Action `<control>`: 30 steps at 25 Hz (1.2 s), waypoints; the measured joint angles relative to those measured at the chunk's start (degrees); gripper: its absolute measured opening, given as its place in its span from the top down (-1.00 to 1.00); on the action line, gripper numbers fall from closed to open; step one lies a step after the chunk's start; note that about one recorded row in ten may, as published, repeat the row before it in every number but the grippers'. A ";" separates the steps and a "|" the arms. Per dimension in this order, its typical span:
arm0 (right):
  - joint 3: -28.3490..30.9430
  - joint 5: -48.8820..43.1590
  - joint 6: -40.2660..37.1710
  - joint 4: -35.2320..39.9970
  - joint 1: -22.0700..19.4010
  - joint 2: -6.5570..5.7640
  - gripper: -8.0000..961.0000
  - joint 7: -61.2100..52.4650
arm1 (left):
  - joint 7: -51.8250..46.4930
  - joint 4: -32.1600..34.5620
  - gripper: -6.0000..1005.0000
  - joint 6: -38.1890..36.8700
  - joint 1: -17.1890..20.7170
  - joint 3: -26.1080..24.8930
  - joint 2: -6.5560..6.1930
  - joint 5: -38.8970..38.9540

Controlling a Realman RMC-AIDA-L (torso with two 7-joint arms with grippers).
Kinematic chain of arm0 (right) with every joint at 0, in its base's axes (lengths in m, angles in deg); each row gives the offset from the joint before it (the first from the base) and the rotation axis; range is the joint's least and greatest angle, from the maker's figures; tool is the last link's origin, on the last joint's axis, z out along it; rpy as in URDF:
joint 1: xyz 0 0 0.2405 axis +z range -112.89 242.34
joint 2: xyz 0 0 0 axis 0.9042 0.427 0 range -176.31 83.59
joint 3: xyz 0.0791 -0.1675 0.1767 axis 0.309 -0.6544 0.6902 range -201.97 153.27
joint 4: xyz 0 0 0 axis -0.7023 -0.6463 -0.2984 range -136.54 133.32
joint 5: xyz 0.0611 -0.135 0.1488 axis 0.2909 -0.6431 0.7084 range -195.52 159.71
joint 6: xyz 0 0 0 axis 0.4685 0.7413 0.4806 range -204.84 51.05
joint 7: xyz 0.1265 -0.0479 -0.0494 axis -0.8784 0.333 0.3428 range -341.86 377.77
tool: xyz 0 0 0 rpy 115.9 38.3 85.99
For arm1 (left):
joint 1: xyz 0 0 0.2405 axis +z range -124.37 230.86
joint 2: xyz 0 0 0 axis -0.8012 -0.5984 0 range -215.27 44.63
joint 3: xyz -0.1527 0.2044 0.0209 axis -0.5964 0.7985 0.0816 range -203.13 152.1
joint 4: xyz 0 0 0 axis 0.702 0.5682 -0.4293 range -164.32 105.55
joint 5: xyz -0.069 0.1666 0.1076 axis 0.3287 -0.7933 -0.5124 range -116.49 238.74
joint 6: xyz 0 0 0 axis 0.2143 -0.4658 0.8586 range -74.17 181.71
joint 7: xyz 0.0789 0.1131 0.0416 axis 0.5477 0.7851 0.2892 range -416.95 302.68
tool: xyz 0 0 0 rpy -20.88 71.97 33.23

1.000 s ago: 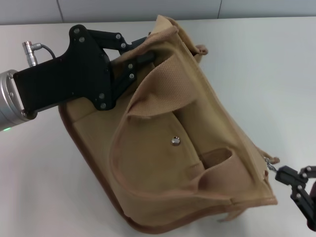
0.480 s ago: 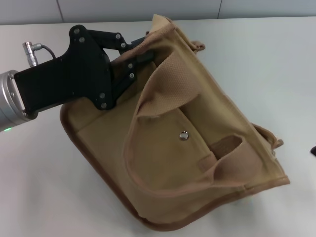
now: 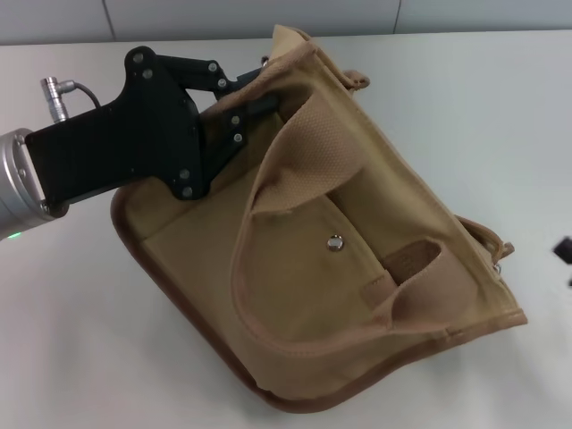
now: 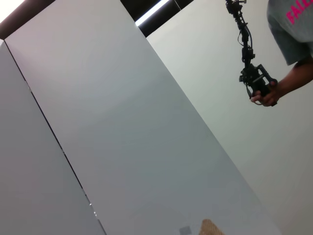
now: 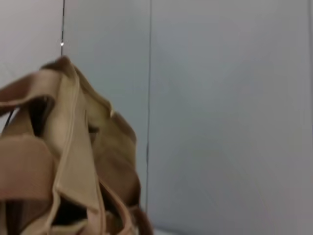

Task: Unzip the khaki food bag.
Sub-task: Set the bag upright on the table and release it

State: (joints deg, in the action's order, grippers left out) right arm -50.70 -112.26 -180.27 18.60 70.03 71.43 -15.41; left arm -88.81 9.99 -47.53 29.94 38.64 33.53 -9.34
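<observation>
Since a second ago the right claw [image 3: 565, 250] has been withdrawn to the right edge, state untellable; the bag [image 3: 313, 259], mid-frame on the desk [image 3: 71, 340], is pinched by the left claw [image 3: 261, 89]; re-grasping the zipper pull seems needed.

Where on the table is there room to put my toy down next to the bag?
Bare table lies open at the bag's near left, and more between the khaki food bag and the right gripper. It is crowded at the bag's far left corner, where the left gripper holds it.
</observation>
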 joint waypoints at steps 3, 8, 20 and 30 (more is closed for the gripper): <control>-0.13 -3.09 2.46 -0.15 2.70 0.67 -0.21 0.00 | 0.10 -0.01 0.80 -0.02 0.09 0.00 0.06 0.00; -0.08 -8.68 3.21 -0.24 5.63 1.23 -0.53 -0.38 | 0.18 -0.08 0.79 -0.15 0.22 0.00 0.07 -0.01; 0.17 -12.72 7.43 -0.95 10.85 1.64 -0.49 -1.17 | 2.25 -3.20 0.77 0.03 -0.31 0.50 0.18 -0.07; 3.07 -4.38 9.91 2.37 16.96 1.59 0.17 -8.88 | 6.14 -13.76 0.75 -0.18 -0.68 0.40 0.16 0.67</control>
State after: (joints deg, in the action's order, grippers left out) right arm -47.63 -116.64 -170.36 20.97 86.98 73.02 -24.29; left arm -82.66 -3.77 -47.71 29.26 39.03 33.69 -8.67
